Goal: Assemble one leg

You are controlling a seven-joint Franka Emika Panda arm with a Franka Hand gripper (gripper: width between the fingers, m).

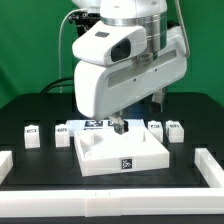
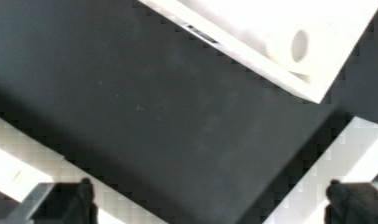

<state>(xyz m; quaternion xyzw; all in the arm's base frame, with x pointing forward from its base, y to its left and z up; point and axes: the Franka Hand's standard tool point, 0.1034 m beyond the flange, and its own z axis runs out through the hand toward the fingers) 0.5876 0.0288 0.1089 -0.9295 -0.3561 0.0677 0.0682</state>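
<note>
I read the jaws as released: wide apart, nothing between, over the black worktop [image 2: 168, 120] at 5 o'clock of the white slab [image 1: 120, 158]. Leg [image 1: 33, 133] and leg [image 1: 62, 131] sit at its 10 o'clock, leg [image 1: 155, 128] and leg [image 1: 176, 129] at 2 o'clock, all clear of the jaws.

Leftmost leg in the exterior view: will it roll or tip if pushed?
The leg looks blocky and flat-sided, so it probably slides rather than rolls. It sits low and squat, so tipping seems unlikely. Small, solid-looking white block: likely stiff and light.
</note>
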